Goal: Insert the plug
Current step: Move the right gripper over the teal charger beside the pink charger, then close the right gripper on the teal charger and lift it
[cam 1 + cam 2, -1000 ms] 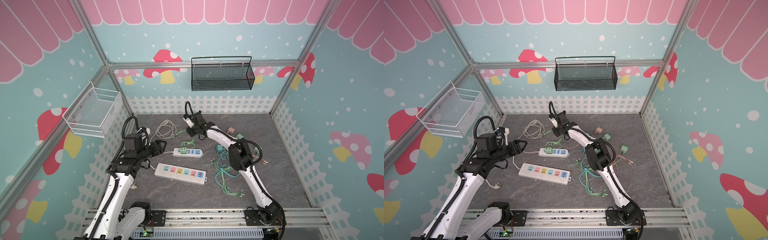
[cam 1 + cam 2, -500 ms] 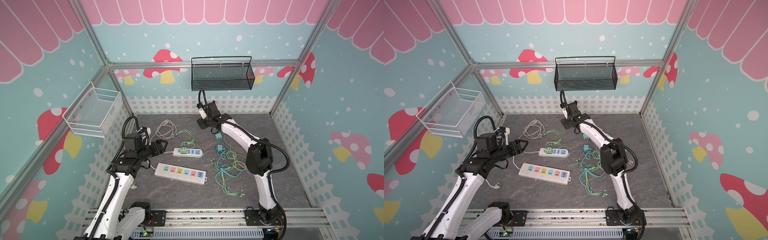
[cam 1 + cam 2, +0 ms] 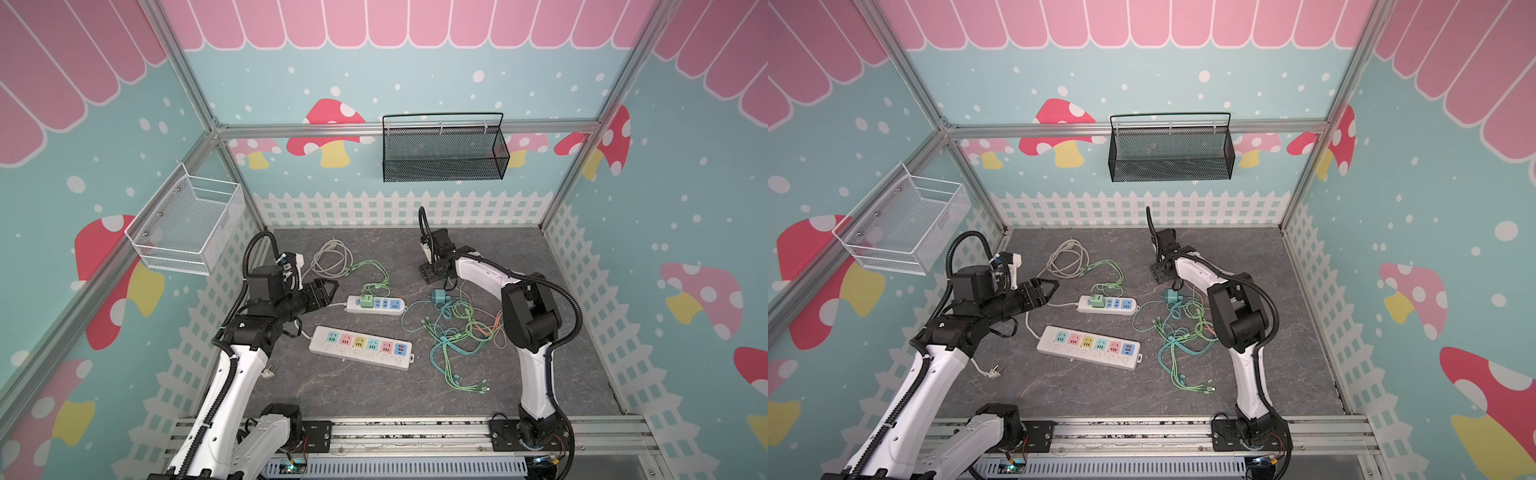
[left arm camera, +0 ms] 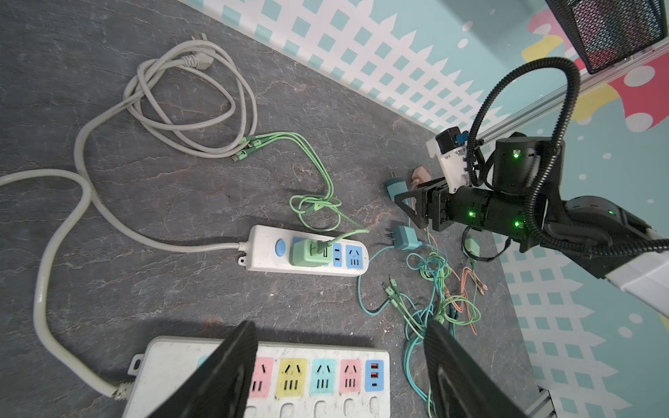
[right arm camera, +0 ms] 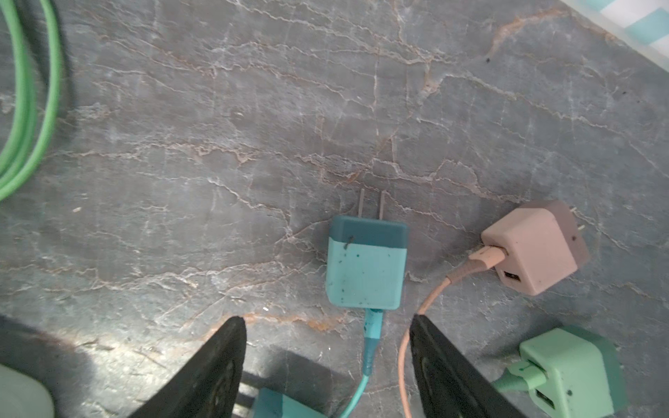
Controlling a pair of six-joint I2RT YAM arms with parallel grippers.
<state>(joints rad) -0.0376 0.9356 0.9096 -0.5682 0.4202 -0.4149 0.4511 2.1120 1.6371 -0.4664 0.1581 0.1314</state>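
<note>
1. While hanging low over the grey tabletop: right gripper, jaws spread wide, nothing between them; aimed at teal plug lying just ahead.
2. Teal plug: flat on tabletop, apart from both fingertips; two prongs pointing away from gripper; own teal cable trailing back between the jaws; pink plug near on one side, green plug just beside one finger.
3. Step in hand, as judged: pick-up of teal plug, not yet begun. Lower squarely over the body; close across its two flat sides; keep off prongs and cable root; avoid pinching the pink cable beside the fingertip; hold firmly enough to resist tilt under a later push.
4. Left gripper: jaws apart, empty; above large power strip; usable for pinning a strip during insertion.
5. Small power strip: green adapter already seated; blue sockets free beside it; probable destination, not certain.
6. Cable tangle: between strips and right arm; snag risk on lifting.
7. Containers: black mesh basket on back wall; white wire basket on side wall; nothing visible inside either.
</note>
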